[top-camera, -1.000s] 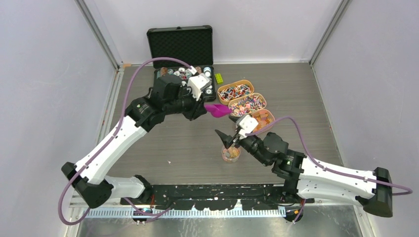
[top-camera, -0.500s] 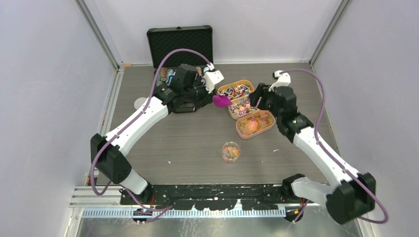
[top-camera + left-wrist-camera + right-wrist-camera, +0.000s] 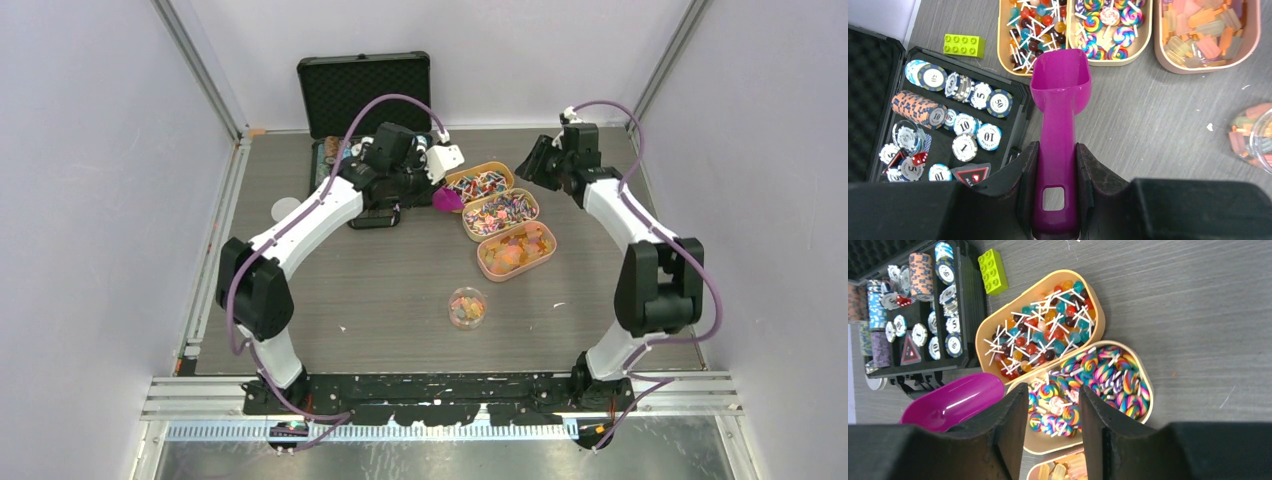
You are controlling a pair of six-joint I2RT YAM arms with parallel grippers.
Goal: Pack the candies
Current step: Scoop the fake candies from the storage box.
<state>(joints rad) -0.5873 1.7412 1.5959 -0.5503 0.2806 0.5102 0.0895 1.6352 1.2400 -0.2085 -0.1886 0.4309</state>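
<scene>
The candies fill three tan oval trays: ball lollipops [image 3: 478, 185], swirl lollipops [image 3: 500, 211] and ice-pop sweets [image 3: 516, 250]. A small clear cup [image 3: 467, 307] holds some sweets nearer the arms. My left gripper [image 3: 1055, 150] is shut on the handle of the magenta scoop [image 3: 1058, 100]. The scoop's empty mouth lies at the near rim of the ball lollipop tray [image 3: 1003, 50]. My right gripper [image 3: 1053, 392] is open and empty, hovering above the swirl lollipops [image 3: 1098, 385]. The scoop [image 3: 953, 402] shows to its left.
An open black case [image 3: 365, 95] with rows of poker chips [image 3: 948, 125] stands at the back left, under my left arm. A yellow-green block [image 3: 964, 45] lies between the case and the trays. A white disc [image 3: 285, 209] lies at the left.
My right arm swung from the clear cup to the far right, behind the trays. My left arm carried the scoop back and right, to the ball lollipop tray.
</scene>
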